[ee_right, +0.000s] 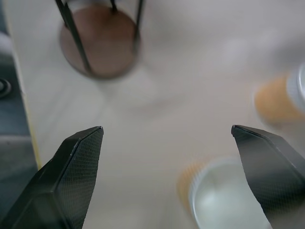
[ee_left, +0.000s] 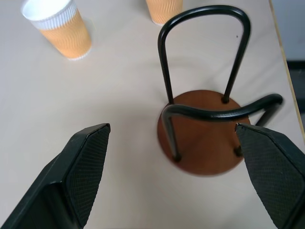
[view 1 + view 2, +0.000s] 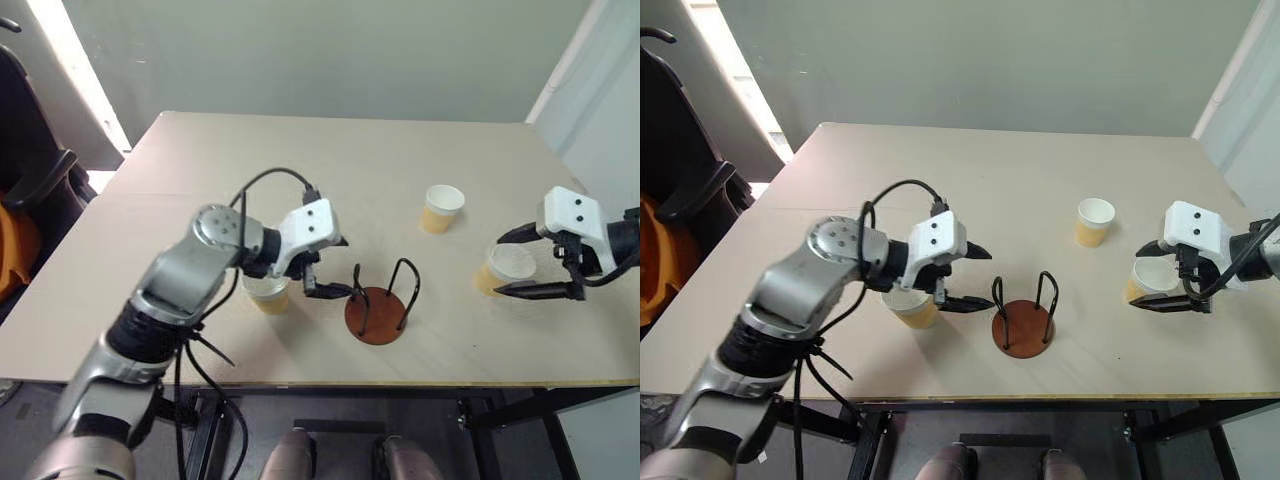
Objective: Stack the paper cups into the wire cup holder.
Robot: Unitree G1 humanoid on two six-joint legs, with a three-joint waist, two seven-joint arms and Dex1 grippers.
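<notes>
Cups: three tan-yellow ribbed paper cups with white rims, all upright on the light wooden table [image 3: 300, 160] – one under the left arm [image 3: 912, 308], one far behind the holder [image 3: 442, 208], one by the right gripper [image 3: 1148, 277]
Holder: one reddish-brown round disc base with two dark wire loops [image 3: 377, 312], near the front edge, holding no cup
Left gripper [image 3: 328, 266]: fingers wide apart, holding nothing, just beside the holder
Right gripper [image 3: 536, 262]: fingers wide apart, above its cup, not touching it
Writing: none legible
</notes>
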